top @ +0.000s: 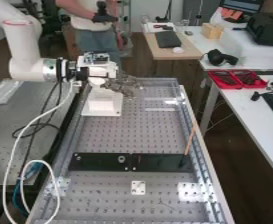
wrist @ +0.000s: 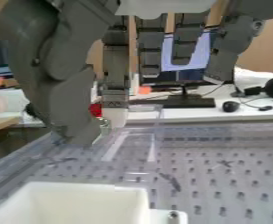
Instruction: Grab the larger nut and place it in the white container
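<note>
In the high view the hand (top: 125, 85) is at the far part of the bench, just beyond and above the white container (top: 102, 107). Its thumb and index finger are closed in a pinch. In the wrist view the hand (wrist: 150, 47) hangs with nearly straight fingers and the thumb against the index fingertip, and I see a metal nut gripped between them. The white container (wrist: 73, 202) stands close by, its inner floor hidden. On the black bar (top: 156, 162) sit the smaller nut (top: 78, 158) and the bearing (top: 121, 159). I see the larger nut in the hand, not on the bar.
A thin wooden-handled stick (top: 189, 142) leans up from the bar's right end. Clear plastic panels (top: 161, 104) stand at the bench's far end. Cables (top: 20, 150) loop along the bench's left edge. Red trays (top: 236, 79) lie on the side table.
</note>
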